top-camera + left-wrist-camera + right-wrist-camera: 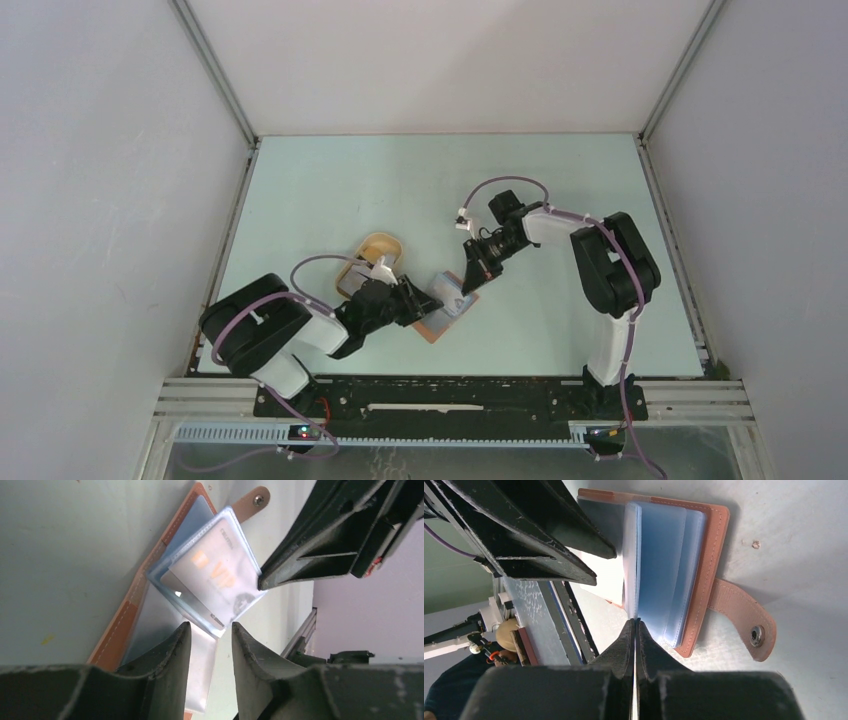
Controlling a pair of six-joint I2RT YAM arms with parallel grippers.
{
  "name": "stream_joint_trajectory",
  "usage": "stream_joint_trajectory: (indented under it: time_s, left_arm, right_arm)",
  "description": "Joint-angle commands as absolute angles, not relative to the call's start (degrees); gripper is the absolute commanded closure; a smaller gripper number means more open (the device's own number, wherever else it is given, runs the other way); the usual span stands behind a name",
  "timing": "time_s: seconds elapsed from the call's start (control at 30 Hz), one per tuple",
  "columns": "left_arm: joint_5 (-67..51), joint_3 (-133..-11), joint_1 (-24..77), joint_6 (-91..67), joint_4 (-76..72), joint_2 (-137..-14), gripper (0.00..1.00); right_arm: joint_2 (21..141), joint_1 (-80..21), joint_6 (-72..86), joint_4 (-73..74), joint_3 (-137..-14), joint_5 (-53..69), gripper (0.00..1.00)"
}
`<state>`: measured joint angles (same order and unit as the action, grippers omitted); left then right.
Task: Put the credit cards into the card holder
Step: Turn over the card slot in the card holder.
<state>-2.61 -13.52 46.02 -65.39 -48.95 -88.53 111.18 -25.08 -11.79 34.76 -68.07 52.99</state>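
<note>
Where two claws (210,627) (636,622) converge, one card holder (708,580)

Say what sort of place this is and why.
Probably a robot test cell: left arm and right arm bolted to a rail, a pale table, blank walls boxing it in.

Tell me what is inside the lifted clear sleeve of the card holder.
A white card with orange VIP lettering shows through that sleeve of the card holder. The sleeves beneath it are covered, so whether they hold cards cannot be told.
</note>
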Motion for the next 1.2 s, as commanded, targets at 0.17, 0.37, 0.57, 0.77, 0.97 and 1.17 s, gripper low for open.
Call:
stream_joint_trajectory:
  time_s: [0.17,0.37,0.57,0.77,0.97,1.17]
  left_arm:
    - [-8.74,-9.63,44.7,-67.42,-71.19,-93.29,0.58]
    - [-8.6,-12.24,43.89,-67.54,-68.05,-93.3,0.58]
    - [-6.93,-16.32,42.19,-67.46,-61.32,-94.63,0.54]
    - [-8.11,-17.39,40.43,-67.33,-65.18,-97.05,0.53]
    - [-9.18,-17.82,39.86,-67.21,-68.56,-99.95,0.51]
    - [-9.24,-17.44,39.35,-66.92,-69.98,-100.62,0.44]
  right_arm:
    - [107.57,-22.9,-12.3,35.8,-69.69,53.14,1.0]
    - [102.32,-22.33,-13.3,34.71,-68.1,48.32,1.0]
    - [100.35,-22.94,-14.06,34.1,-67.21,44.89,1.0]
    - [102.34,-25.24,-14.59,34.01,-67.24,44.38,0.99]
    - [104.06,-25.67,-14.49,34.19,-67.24,49.72,0.86]
    - [106.4,-24.77,-14.33,35.59,-67.91,56.46,0.73]
